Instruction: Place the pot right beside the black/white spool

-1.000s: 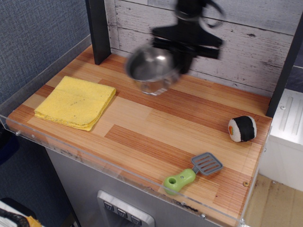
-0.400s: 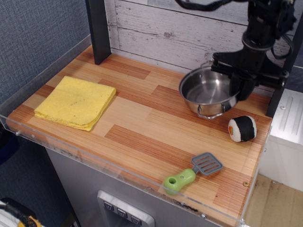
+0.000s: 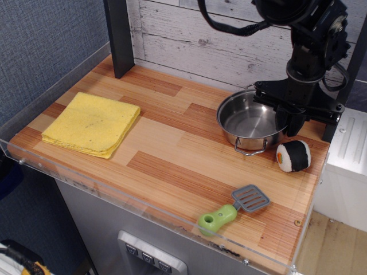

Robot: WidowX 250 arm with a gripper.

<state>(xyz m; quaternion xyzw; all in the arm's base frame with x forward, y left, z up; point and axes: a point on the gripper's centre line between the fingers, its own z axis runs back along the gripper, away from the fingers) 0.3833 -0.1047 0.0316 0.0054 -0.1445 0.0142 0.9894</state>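
The shiny steel pot [image 3: 248,121] stands upright on the wooden table [image 3: 172,160] at the back right, one wire loop handle facing the front. My gripper [image 3: 288,122] comes down from above and is shut on the pot's right rim. The black/white spool [image 3: 293,156] lies on its side just right of and in front of the pot, orange and green end facing left. A small gap separates it from the pot's wall.
A folded yellow cloth [image 3: 92,123] lies at the left. A grey spatula with a green handle [image 3: 232,209] lies near the front edge. Black posts [image 3: 119,37] stand at the back left and right. A clear plastic lip [image 3: 114,192] edges the table.
The gripper carried the pot from the back middle to the right, then lowered it onto the table next to the spool. The spool, spatula and cloth stayed put.
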